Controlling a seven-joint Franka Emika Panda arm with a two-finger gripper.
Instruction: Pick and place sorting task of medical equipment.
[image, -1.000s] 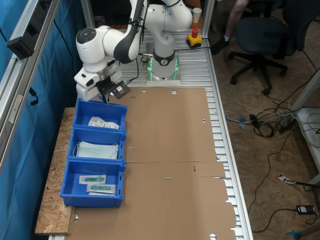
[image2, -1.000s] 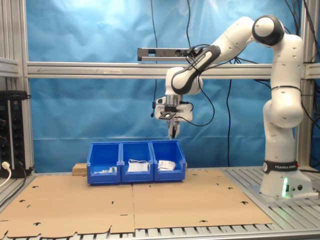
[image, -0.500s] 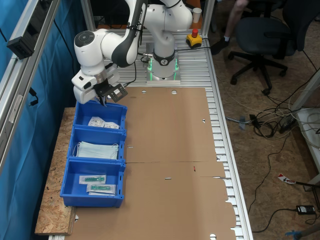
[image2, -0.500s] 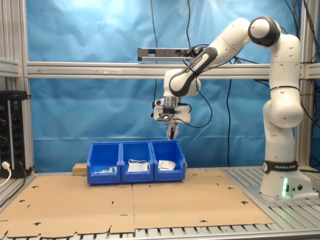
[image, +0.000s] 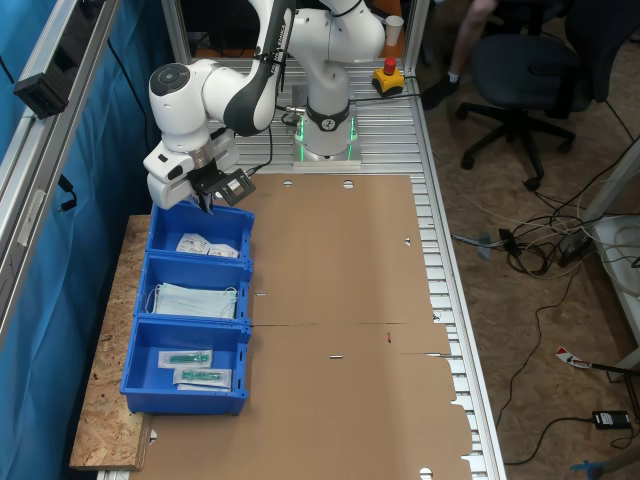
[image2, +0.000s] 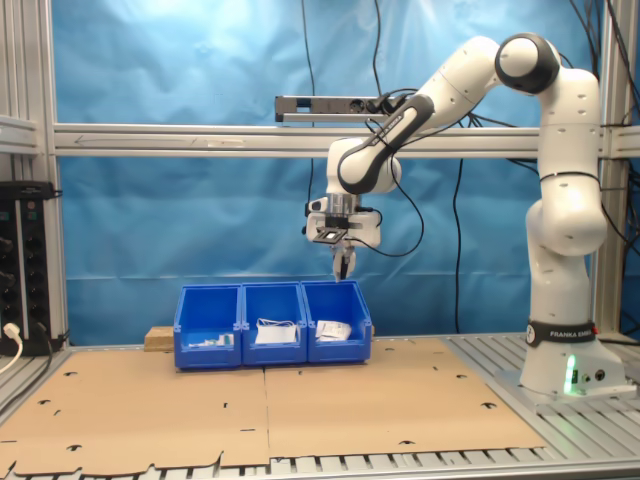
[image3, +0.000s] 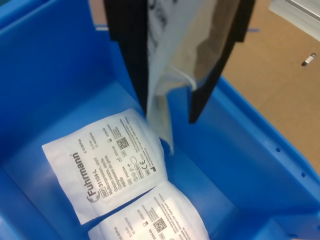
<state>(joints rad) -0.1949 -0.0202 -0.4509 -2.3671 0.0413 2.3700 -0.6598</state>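
Note:
My gripper (image3: 169, 112) is shut on a white sealed packet (image3: 162, 75) of medical equipment, which hangs down between the black fingers (image3: 127, 50). It hovers above the end blue bin (image3: 60, 60). Two more white packets (image3: 105, 165) lie flat on that bin's floor. In the first exterior view the gripper (image: 207, 198) is over the far rim of the bin (image: 200, 213) nearest the robot base. In the second exterior view the gripper (image2: 343, 267) hangs just above the bin (image2: 337, 322) at the row's right end.
Two more blue bins continue the row: the middle one (image: 193, 267) holds pale blue masks (image: 195, 300), the last one (image: 150, 372) clear packets with green sticks (image: 195, 366). Brown cardboard (image: 340, 300) covers the table. A blue curtain (image2: 200, 200) stands behind the bins. An office chair (image: 520, 70) stands beyond the table.
The gripper has shifted slightly toward the curtain side over the end bin, then held still. The packet stays in its grip.

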